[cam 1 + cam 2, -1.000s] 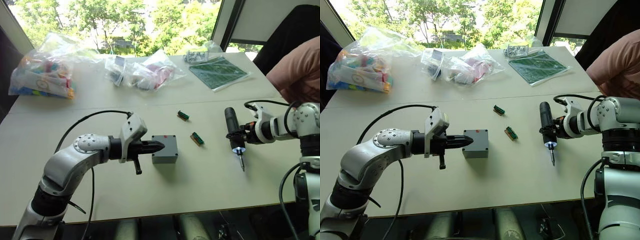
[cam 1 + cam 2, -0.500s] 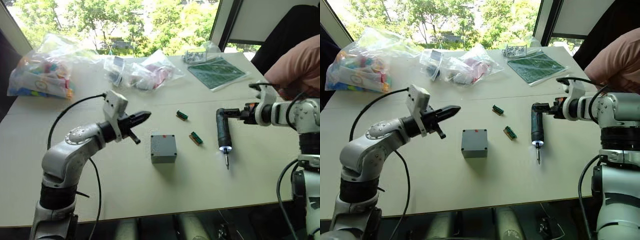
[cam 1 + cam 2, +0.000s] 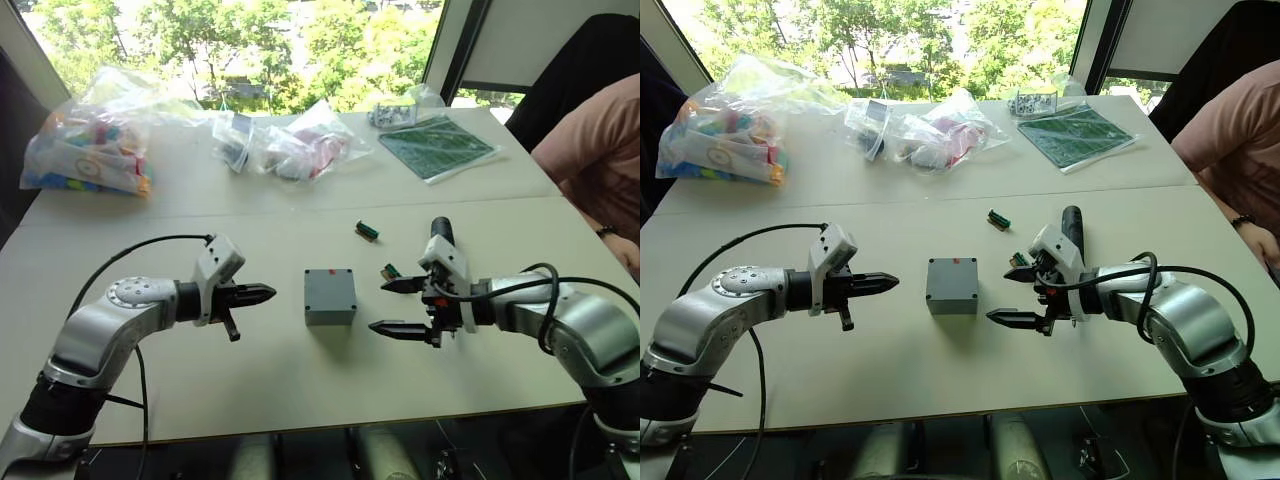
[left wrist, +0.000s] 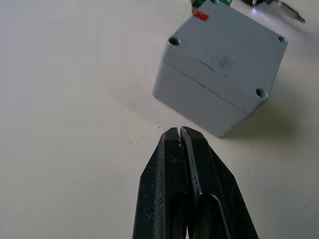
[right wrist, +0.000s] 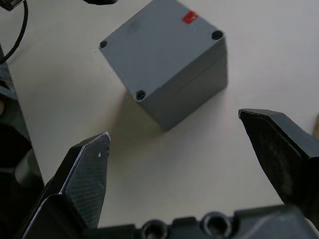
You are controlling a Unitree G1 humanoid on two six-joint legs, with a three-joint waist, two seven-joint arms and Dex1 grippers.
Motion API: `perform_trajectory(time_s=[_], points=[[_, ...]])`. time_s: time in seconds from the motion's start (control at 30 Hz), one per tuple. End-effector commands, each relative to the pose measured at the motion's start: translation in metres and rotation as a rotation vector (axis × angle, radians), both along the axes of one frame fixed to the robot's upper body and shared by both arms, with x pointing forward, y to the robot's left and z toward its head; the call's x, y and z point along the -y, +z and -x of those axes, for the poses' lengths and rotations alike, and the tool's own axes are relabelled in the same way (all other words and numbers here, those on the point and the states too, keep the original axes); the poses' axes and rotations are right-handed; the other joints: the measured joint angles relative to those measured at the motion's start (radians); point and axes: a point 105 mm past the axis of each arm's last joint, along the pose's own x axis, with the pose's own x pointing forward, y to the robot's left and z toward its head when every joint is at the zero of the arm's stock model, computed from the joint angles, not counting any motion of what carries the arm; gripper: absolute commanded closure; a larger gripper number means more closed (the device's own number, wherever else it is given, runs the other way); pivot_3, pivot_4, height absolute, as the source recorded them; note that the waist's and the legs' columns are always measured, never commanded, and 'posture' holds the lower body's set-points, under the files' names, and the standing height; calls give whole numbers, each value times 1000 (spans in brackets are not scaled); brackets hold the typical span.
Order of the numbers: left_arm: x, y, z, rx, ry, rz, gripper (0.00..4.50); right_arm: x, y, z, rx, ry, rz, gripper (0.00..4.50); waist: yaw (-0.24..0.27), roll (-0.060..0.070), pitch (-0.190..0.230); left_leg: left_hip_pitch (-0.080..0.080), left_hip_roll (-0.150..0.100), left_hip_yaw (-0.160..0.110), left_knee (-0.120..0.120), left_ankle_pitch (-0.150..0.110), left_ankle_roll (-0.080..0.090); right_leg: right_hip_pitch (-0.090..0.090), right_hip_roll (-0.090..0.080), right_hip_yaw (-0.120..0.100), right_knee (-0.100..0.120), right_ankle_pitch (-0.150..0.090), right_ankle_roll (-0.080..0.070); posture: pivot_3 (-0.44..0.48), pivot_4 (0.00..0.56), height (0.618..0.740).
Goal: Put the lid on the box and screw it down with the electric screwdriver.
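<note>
Our left gripper point(image 3: 262, 293) hovers with jaws pinched together beside the box point(image 3: 329, 296), lid point(image 4: 227, 52) seated, mid-worktop point(image 3: 300, 380); our right gripper point(image 3: 398, 306) gapes wide, the electric screwdriver point(image 3: 438, 236) lying behind it; nudging the box could skew the lid

Grey box point(image 3: 329, 296) with red mark, black pincers.

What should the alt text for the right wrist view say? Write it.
A grey box with its lid on sits on a pale table, ahead of the right gripper, whose two black fingers are spread wide apart.
</note>
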Motion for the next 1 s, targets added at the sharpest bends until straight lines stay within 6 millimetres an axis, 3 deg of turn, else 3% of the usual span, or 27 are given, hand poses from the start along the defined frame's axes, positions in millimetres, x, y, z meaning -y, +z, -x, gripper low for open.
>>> perform_trajectory(time_s=[0.03,0.1,0.33,0.53,0.73,0.83,1.0], points=[[4,-8,4,36,-48,-55,4500,-9,2,0,28,24,-11,40,-4,0,0,0,0,0,2,0,0,0,0,0,0,1,-1,0,150,740],[7,-8,5,48,-68,-56,4500,-11,1,0,27,27,-15,40,-2,0,0,0,1,-1,4,0,0,1,1,0,1,1,-1,0,150,740],[33,-7,-23,116,-82,-28,4500,-36,-12,12,3,143,12,40,18,-1,0,-1,0,-1,6,0,0,2,1,0,1,2,-2,0,150,740],[52,-3,-36,165,-129,-5,4500,-48,-3,24,-15,219,-8,40,24,-1,0,0,0,-2,6,0,0,2,2,0,3,3,-2,0,150,740],[30,-4,-45,199,-70,-72,4500,-30,11,16,61,161,37,40,22,-1,0,-1,0,-2,7,0,0,3,1,0,3,3,-2,0,150,740],[13,-14,-36,187,-75,-148,4500,-14,10,6,127,132,125,40,19,-1,0,0,0,-1,7,0,0,2,1,0,3,3,-2,0,150,740],[8,-19,-17,129,-100,-125,4500,-7,8,-16,194,90,156,40,21,-1,0,0,1,-1,7,0,0,2,1,0,3,2,-1,0,150,740]])
